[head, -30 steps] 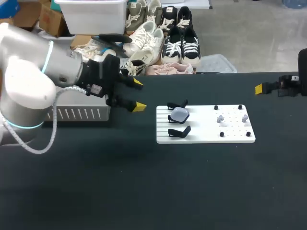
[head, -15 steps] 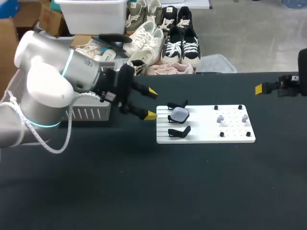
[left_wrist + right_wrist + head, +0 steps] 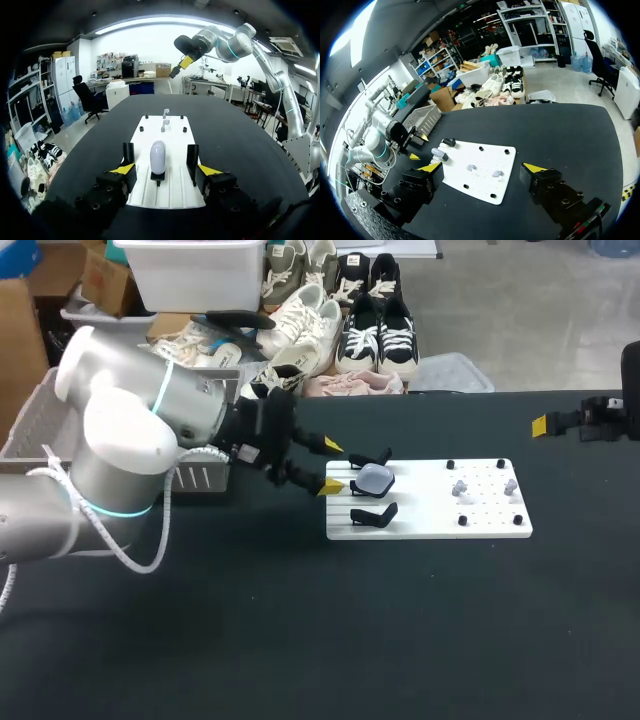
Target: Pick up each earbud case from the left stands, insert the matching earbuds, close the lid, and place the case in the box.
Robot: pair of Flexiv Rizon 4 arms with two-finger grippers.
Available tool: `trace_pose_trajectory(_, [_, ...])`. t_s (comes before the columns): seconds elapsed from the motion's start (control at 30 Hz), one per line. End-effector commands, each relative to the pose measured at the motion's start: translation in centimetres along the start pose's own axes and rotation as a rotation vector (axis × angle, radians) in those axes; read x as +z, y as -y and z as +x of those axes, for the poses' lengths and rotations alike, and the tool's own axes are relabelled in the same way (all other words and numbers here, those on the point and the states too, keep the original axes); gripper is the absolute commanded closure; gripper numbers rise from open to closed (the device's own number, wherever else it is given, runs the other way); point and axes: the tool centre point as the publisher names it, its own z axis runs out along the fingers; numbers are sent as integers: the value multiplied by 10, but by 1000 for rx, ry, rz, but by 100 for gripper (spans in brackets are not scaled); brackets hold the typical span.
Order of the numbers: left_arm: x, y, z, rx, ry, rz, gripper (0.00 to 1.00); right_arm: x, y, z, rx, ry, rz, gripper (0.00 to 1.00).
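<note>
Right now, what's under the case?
The case sits on a black stand on the white board. The stand's top is covered by the case, so how it holds the case cannot be seen.

No writing can be made out from here; the small white sticker (image 3: 243,452) on the black left gripper (image 3: 130,435) is too tiny.

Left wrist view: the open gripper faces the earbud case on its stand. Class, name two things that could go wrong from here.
1. Empty black stands flank the earbud case just ahead of the open left gripper; a finger might catch one and shift the white board.
2. The case looks rounded and smooth, so it may slip when squeezed.
</note>
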Motion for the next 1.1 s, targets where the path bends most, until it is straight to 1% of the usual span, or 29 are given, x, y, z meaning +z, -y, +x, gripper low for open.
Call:
trace_pose_trajectory(0.03, [9,-6,2,-3,6,4,20,0,1,-1,0,-3,-2,0])
trace_pose_trajectory(0.07, [10,-6,2,-4,7,4,14,0,1,-1,0,-3,-2,0])
trace_pose_trajectory(0.3, [17,-8,4,-18,14,9,12,0,1,-1,0,-3,-2,0])
trace_pose_trajectory(0.6, [32,-7,2,-22,21,24,16,0,1,-1,0,-3,-2,0])
trace_pose_trajectory(0.7, [35,-8,2,-26,23,23,22,0,1,-1,0,-3,-2,0])
trace_pose_trajectory(0.83, [41,-10,2,-30,22,18,22,0,1,-1,0,-3,-2,0])
trace_pose_trajectory(0.93, [44,-12,2,-34,21,15,24,0,1,-1,0,-3,-2,0])
trace_pose_trajectory(1.1, [48,-15,3,-36,19,14,24,0,1,-1,0,-3,-2,0])
